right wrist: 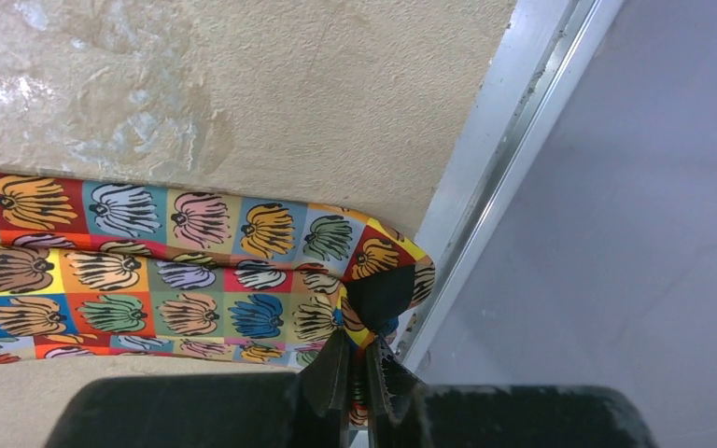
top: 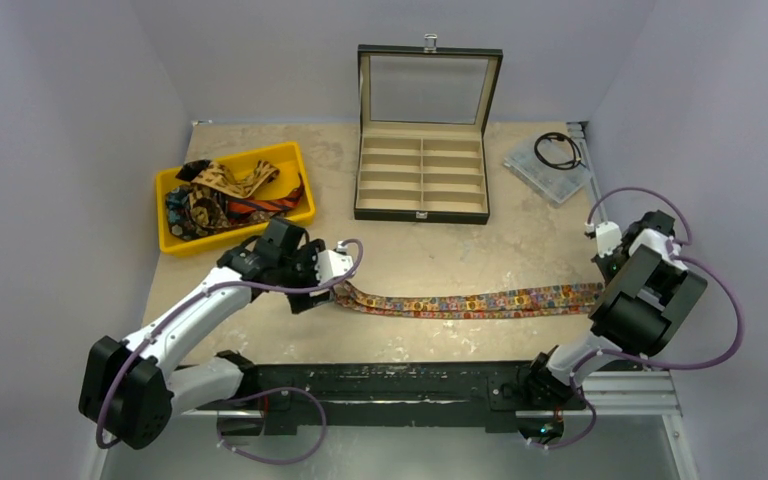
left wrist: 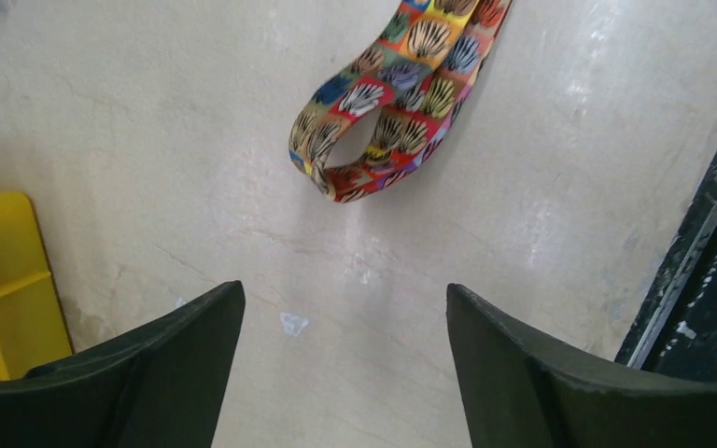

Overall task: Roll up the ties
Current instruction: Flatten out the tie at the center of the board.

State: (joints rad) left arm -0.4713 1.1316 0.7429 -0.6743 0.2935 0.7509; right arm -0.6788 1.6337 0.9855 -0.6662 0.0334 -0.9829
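- Multicoloured tie [top: 470, 300] lies stretched along the worktop [top: 400, 260], folded middle curled.
- Right tool [right wrist: 359, 371] pinches its wide end; left tool [left wrist: 345, 308] gapes empty near the curl.
- Likely best: grip that curl squarely, then roll against tension.

Your top camera looks steeply down from high at the near edge over the whole table [top: 410, 255]. Each wrist camera points down, close, sharing the floral tie [top: 470, 300] with it.
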